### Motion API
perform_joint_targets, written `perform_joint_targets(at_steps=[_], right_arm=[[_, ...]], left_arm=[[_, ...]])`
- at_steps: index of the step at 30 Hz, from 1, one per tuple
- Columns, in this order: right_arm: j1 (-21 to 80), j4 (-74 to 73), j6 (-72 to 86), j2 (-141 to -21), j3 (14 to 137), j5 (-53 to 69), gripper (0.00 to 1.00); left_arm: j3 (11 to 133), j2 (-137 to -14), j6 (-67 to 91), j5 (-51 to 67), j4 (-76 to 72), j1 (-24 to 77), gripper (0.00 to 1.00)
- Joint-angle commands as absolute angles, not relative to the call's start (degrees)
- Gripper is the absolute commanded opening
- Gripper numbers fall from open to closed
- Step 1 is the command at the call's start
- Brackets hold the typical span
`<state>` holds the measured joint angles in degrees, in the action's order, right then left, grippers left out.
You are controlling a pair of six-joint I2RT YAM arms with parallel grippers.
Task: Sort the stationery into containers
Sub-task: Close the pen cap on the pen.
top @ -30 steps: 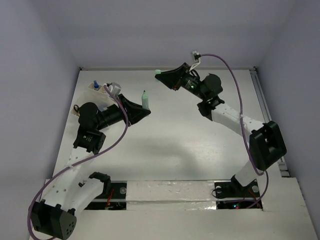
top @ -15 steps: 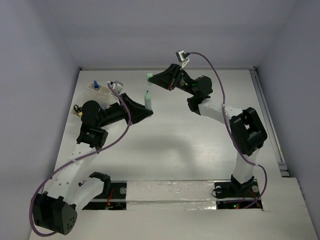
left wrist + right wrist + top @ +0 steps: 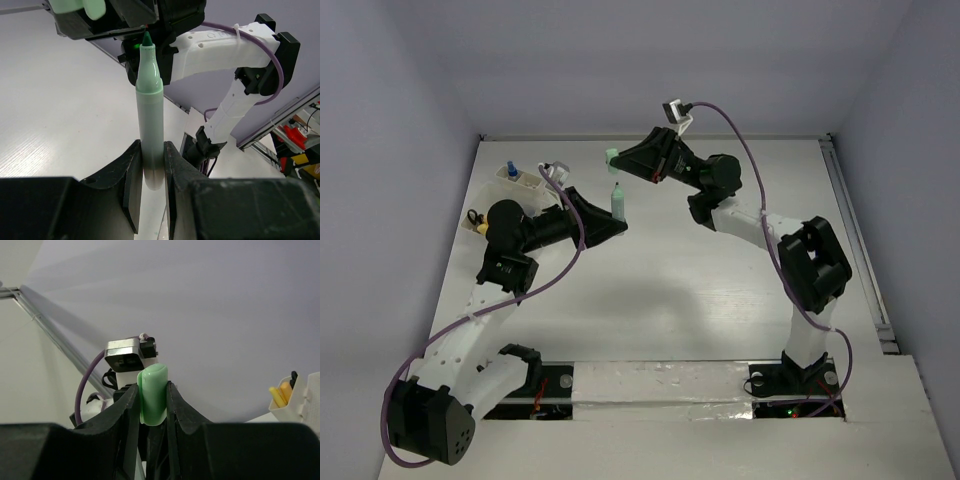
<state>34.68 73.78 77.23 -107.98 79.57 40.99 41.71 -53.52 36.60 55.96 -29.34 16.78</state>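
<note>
My left tool [image 3: 149, 162] clamps 1 uncapped green marker [image 3: 149, 107], tip up | my right tool [image 3: 152, 407] clamps 1 green cap [image 3: 153, 385] | both held above the bench [image 3: 670, 295], near the middle of its far edge

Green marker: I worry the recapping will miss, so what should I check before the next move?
1. Grip of the left gripper on the green marker: ok.
2. Grip of the right gripper on the green cap: ok.
3. The marker tip bare and unobstructed: ok.
4. Cap lined up with the tip: not ok, it sits off to one side, apart.
5. Cap's open end facing the tip: cannot tell.
</note>
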Motion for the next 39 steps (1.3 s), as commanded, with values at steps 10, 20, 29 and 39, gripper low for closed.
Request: perform_joint_targets(at_steps=[10, 20, 29, 39], right_arm=[[37.6, 90.9, 73.0, -102.7, 79.7, 41.1, 0.0], [37.6, 91.1, 72.3, -102.4, 78.8, 41.4, 0.0], [37.6, 92.5, 74.3, -104.2, 79.0, 41.7, 0.0], [38.1, 92.4, 74.0, -104.1, 78.2, 42.0, 0.0]], left_arm=[[42.1, -51.9, 33.8, 54.3, -29.2, 16.5, 0.0], [42.3, -51.0, 33.0, 53.4, -28.4, 16.0, 0.0], [41.7, -48.8, 33.5, 53.4, -30.4, 16.0, 0.0], [41.7, -49.4, 34.6, 53.1, -31.3, 14.9, 0.0]])
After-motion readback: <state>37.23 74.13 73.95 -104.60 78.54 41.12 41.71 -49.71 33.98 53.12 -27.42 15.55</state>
